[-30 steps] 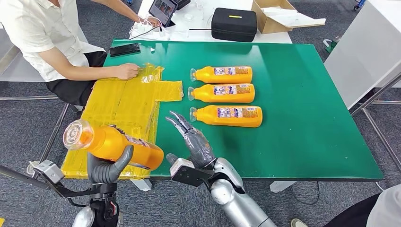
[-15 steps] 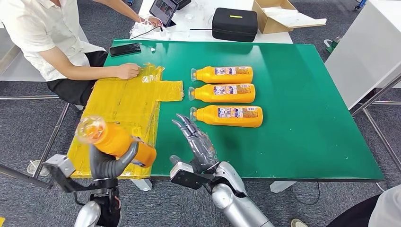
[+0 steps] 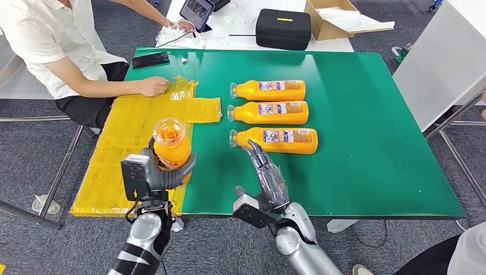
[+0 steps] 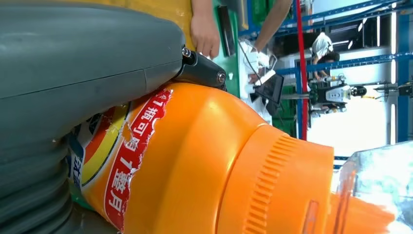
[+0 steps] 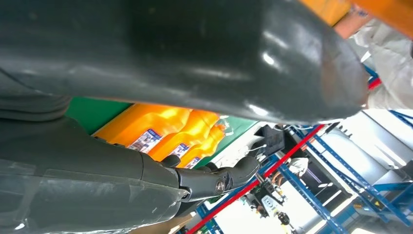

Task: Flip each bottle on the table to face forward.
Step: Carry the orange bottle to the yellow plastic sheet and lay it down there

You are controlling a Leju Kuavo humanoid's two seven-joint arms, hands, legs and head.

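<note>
left hand [image 3: 156, 175] grips the orange plastic bottle with clear cap [image 3: 171, 143] upright over the table's [image 3: 372, 143] near edge. right hand [image 3: 266, 175] empty, fingers spread. bottle likely rigid, slick; best held mid-body.

Silver arms, dark grey fingers [image 3: 259, 162]

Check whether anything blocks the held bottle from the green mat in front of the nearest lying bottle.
Partly: the right hand, open, hovers over that stretch beside the nearest lying bottle. The bottle that the left hand holds sits above the yellow sheet.
</note>
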